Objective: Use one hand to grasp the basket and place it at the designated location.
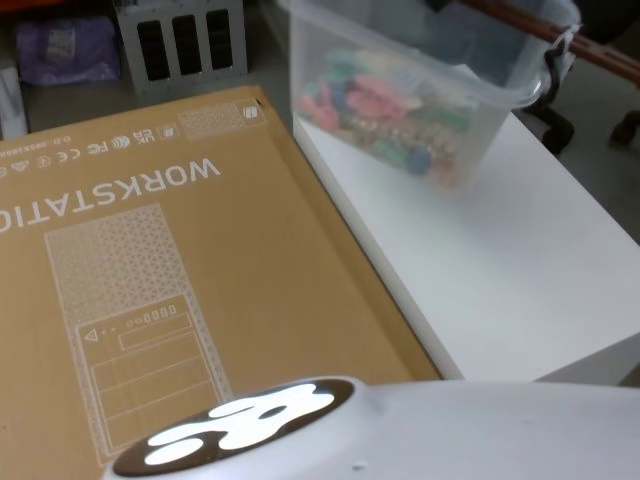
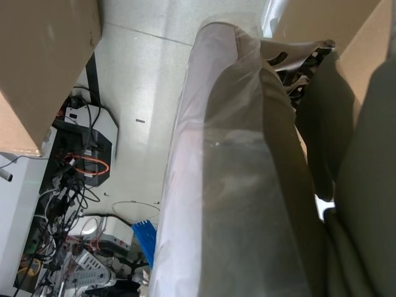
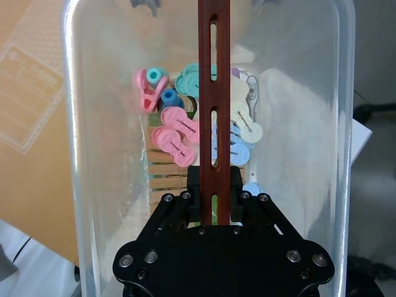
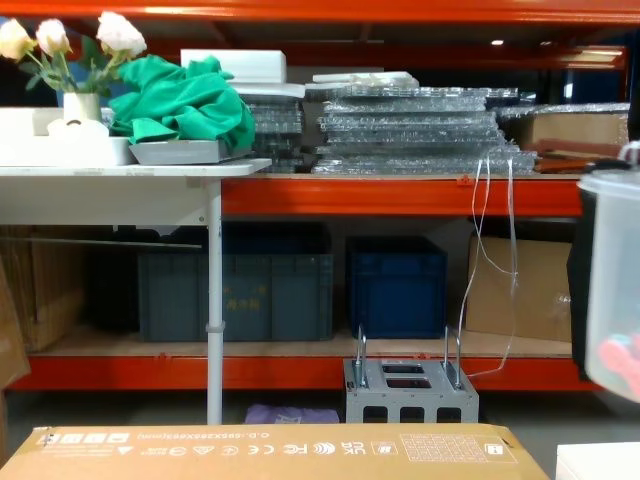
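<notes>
On our left lies a cardboard box [image 1: 150, 300] printed WORKSTATION, its right edge against the white desk [image 1: 520, 290]. The basket [image 1: 420, 100], with coloured clips [image 3: 179, 133] inside, hangs tilted over the desk's far left corner. Our right gripper [image 3: 215, 197] is clamped on the basket's reddish-brown handle [image 3: 214, 93].

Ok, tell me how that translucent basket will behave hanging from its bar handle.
The basket looks tilted in the head view, so it probably swings. Its load, small plastic clips, seems light but may slide. The right gripper is shut on the thin bar handle, which may pivot.
</notes>
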### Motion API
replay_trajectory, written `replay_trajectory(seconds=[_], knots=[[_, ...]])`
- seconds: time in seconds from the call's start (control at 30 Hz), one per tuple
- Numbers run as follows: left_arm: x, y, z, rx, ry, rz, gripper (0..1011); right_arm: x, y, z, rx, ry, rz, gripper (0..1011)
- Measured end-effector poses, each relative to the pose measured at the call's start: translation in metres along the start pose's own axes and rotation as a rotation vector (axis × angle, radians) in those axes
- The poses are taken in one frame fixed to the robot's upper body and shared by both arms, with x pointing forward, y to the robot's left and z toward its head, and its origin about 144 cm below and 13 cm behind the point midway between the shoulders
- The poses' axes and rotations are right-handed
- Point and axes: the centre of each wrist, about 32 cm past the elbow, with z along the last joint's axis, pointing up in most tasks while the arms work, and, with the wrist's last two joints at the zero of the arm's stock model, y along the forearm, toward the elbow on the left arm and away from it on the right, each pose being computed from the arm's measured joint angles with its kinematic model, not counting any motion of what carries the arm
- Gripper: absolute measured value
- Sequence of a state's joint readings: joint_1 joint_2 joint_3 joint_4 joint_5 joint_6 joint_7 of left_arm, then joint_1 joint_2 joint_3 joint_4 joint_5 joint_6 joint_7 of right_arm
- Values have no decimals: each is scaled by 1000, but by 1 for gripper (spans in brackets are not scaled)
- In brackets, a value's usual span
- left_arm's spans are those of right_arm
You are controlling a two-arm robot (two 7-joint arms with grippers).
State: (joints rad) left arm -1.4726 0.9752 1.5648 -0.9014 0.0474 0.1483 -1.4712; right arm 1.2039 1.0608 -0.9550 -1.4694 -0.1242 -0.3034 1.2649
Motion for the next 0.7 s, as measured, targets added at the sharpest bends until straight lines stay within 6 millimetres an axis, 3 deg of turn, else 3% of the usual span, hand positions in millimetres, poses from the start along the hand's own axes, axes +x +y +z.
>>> replay_trajectory(seconds=[0.33, 0.7], knots=[[0, 0, 0, 0, 0, 0, 0, -20, -4, -36, -103, 180, 22, 239], [0, 0, 0, 0, 0, 0, 0, -44, -4, -46, -193, 310, 41, 239]])
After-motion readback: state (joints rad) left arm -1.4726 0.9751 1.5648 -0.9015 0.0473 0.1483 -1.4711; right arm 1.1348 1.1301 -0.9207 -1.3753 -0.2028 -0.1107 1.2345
